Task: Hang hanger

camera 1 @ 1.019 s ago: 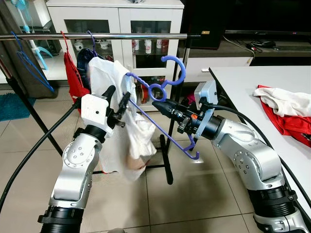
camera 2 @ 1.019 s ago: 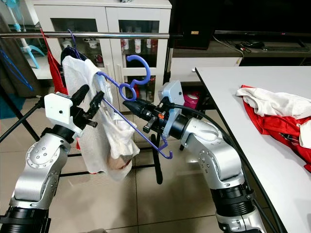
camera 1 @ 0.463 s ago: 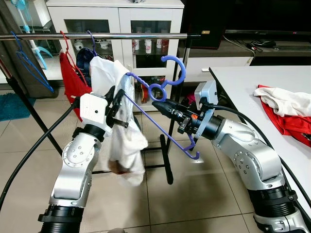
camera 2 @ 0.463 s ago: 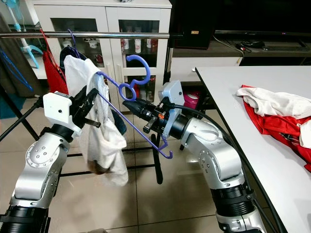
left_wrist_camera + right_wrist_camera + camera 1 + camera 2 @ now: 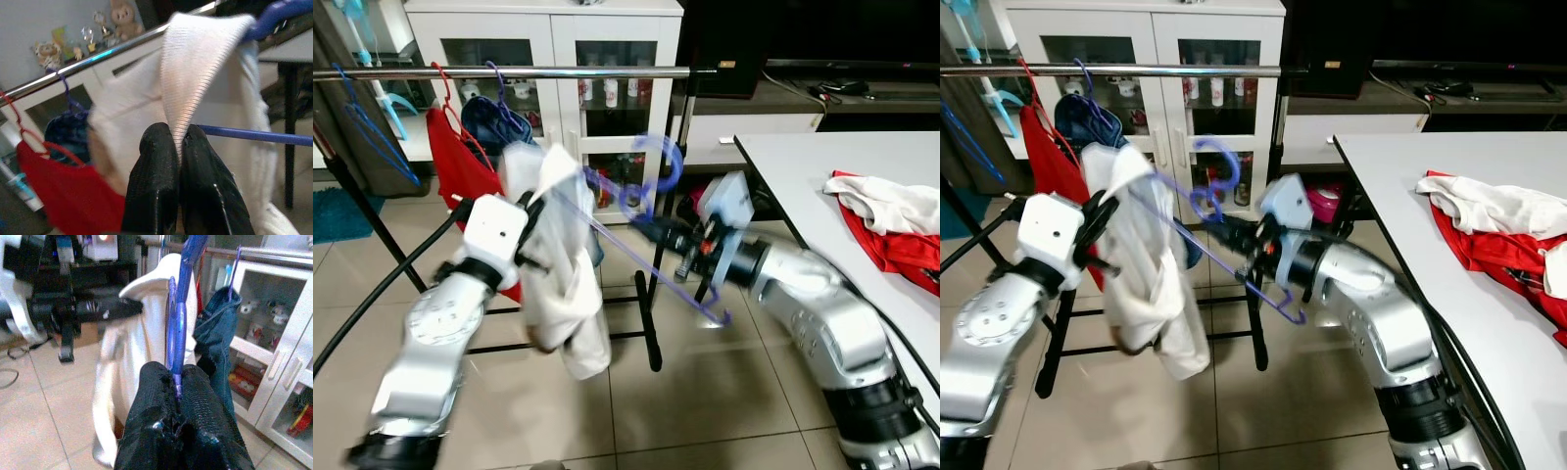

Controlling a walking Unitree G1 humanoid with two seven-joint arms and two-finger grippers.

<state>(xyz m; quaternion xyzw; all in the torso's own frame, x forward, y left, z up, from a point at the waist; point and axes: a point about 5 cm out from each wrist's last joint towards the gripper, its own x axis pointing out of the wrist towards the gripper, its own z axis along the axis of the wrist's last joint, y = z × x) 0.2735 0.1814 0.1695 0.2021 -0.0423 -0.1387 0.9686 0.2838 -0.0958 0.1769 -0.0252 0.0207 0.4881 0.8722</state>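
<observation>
A blue plastic hanger (image 5: 651, 186), blurred with motion, is held in mid-air below the metal clothes rail (image 5: 538, 71). My right gripper (image 5: 175, 378) is shut on the hanger just under its hook. A white garment (image 5: 558, 274) is draped over the hanger's left shoulder and hangs down. My left gripper (image 5: 178, 137) is shut on a fold of this garment, near the hanger's blue bar (image 5: 254, 135). In the left eye view the left gripper (image 5: 536, 208) is at the garment's upper left, and the right gripper (image 5: 646, 227) is at the hanger's neck.
On the rail hang a red garment (image 5: 450, 162), a dark blue garment (image 5: 499, 113) and a bare blue hanger (image 5: 372, 127). A white cabinet (image 5: 548, 39) stands behind. A white table (image 5: 803, 162) at right bears white and red clothes (image 5: 886, 215).
Both arms have moved, so the hanger and garment are blurred. The hanger's hook has dipped lower, and my left arm has shifted to the left. The garment has swung.
</observation>
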